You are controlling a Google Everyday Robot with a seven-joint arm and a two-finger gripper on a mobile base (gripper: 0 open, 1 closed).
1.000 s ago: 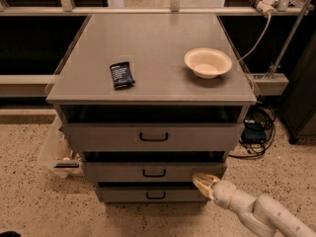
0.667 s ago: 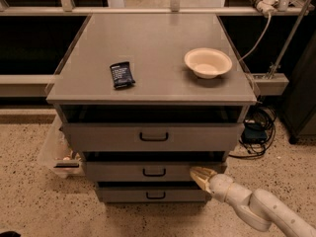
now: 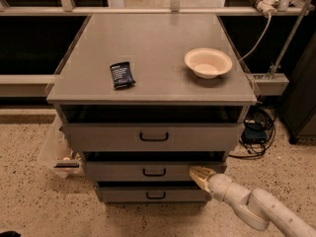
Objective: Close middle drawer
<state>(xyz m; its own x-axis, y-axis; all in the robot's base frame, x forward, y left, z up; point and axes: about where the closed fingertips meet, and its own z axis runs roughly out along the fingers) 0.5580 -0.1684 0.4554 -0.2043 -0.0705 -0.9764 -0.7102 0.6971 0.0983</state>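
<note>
The middle drawer [image 3: 123, 172] is a wide grey drawer with a low front and a small black handle [image 3: 154, 172]. It sits second of three in the grey cabinet and sticks out a little, less than the top drawer [image 3: 108, 138] above it. My gripper [image 3: 198, 176] comes in from the lower right on a white arm. Its tan tips are against the right part of the middle drawer's front. The bottom drawer [image 3: 123, 195] sits below.
A black packet [image 3: 121, 75] and a cream bowl [image 3: 208, 63] lie on the cabinet top [image 3: 153, 43]. A clear plastic bin [image 3: 55, 152] stands on the floor at the left. Cables [image 3: 256, 127] lie on the floor at the right.
My gripper has moved left and up along the middle drawer's front. The drawer front appears slightly further in than before.
</note>
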